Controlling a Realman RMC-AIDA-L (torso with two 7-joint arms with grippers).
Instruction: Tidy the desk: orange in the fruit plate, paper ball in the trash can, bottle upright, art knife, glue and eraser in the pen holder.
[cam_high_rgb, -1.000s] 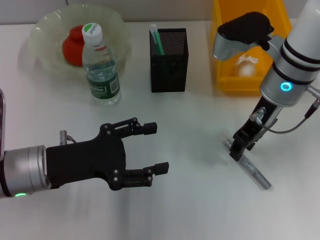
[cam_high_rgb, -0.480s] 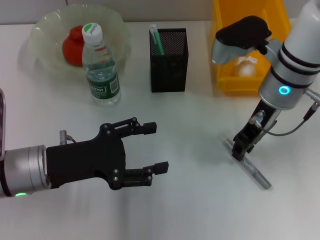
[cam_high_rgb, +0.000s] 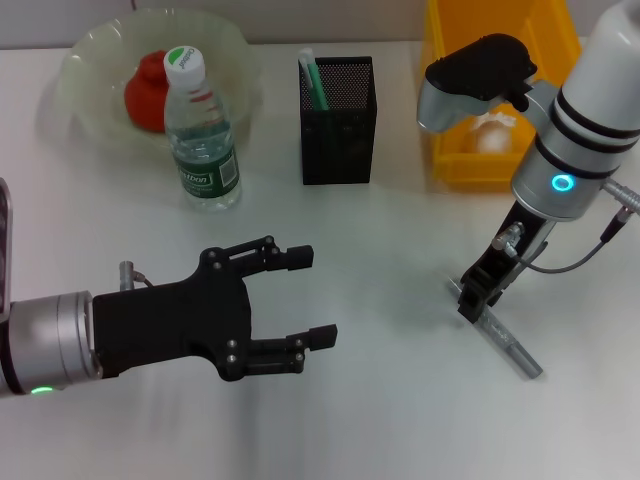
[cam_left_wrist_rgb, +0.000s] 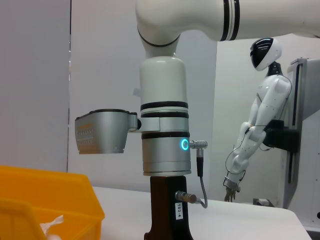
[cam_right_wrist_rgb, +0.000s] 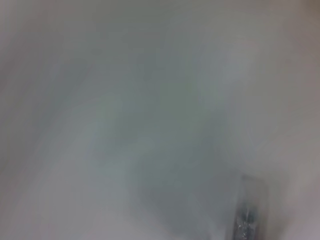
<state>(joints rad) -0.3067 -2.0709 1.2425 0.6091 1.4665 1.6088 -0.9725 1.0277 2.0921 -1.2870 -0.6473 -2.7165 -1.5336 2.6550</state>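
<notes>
Left gripper (cam_high_rgb: 310, 296) near the front left of the white desk (cam_high_rgb: 380, 400), held level above the surface, fingers spread apart with nothing between them. Fruit plate (cam_high_rgb: 90, 60) at the far left corner, orange (cam_high_rgb: 145, 90) lying inside it. Bottle (cam_high_rgb: 200, 130) upright just in front of the plate's right side, cap up, partly covering the orange from the head view. Pen holder (cam_high_rgb: 338, 120) standing at far centre, art knife (cam_high_rgb: 314, 82) leaning inside against its left wall with the upper end above the rim. Trash can (cam_high_rgb: 450, 160) at far right, paper ball (cam_high_rgb: 490, 135) resting on its floor, partly screened by the right arm's wrist housing; same yellow can (cam_left_wrist_rgb: 45, 200) with white paper (cam_left_wrist_rgb: 50, 226) visible low in the left wrist view. Right gripper (cam_high_rgb: 478, 297) pointing down at the desk in front of the trash can, tips at the far end of the glue (cam_high_rgb: 505, 345); whether the fingers are apart, together or clamped on the stick cannot be told. Glue lying flat and diagonal on the desk, near end pointing toward the front right; one end of the glue (cam_right_wrist_rgb: 246, 215) also seen at the edge of the right wrist view. Eraser not located in any view.
</notes>
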